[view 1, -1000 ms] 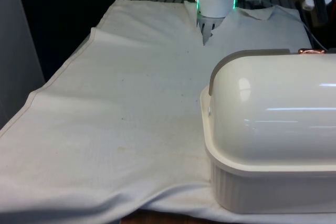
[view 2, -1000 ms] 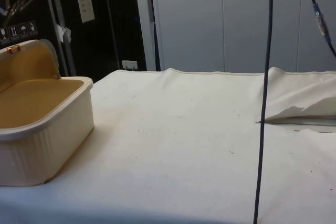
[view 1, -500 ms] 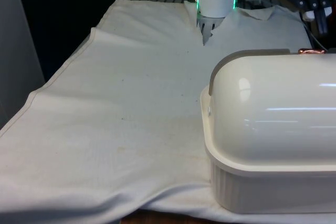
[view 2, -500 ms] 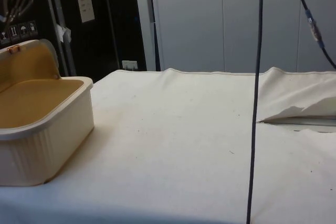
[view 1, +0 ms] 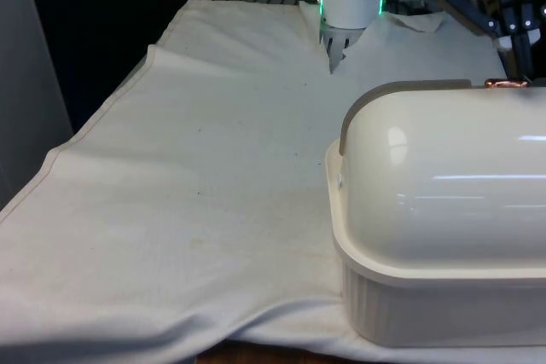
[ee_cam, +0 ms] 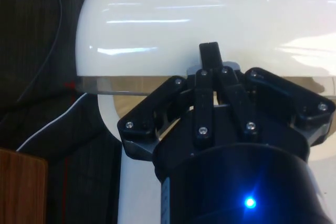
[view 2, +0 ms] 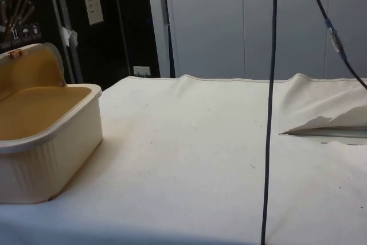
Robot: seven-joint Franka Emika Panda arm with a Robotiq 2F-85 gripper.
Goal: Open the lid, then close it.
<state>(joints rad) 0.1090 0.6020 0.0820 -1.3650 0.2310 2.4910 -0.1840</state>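
The cream plastic bread box (view 1: 444, 296) is seen at the front view's right on the white-clothed desk (view 1: 188, 193), its domed roll lid (view 1: 444, 185) rolled back. The black pincer (ee_cam: 210, 59) is held above the lid's edge, fingers pressed together, nothing gripped.

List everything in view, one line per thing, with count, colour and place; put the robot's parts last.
bread box: one, cream, ribbed walls, at the front view's right on the table; open in the side view, yellowish inside.
lid: one, glossy cream dome with a grey edge, rolled back over the box's rear.
handle: one, copper, at the lid's upper edge.
white cloth: one, covering the table.
cable: one, dark, hanging in the side view's foreground.
gripper: one, black, fingers together, above the lid by the handle.
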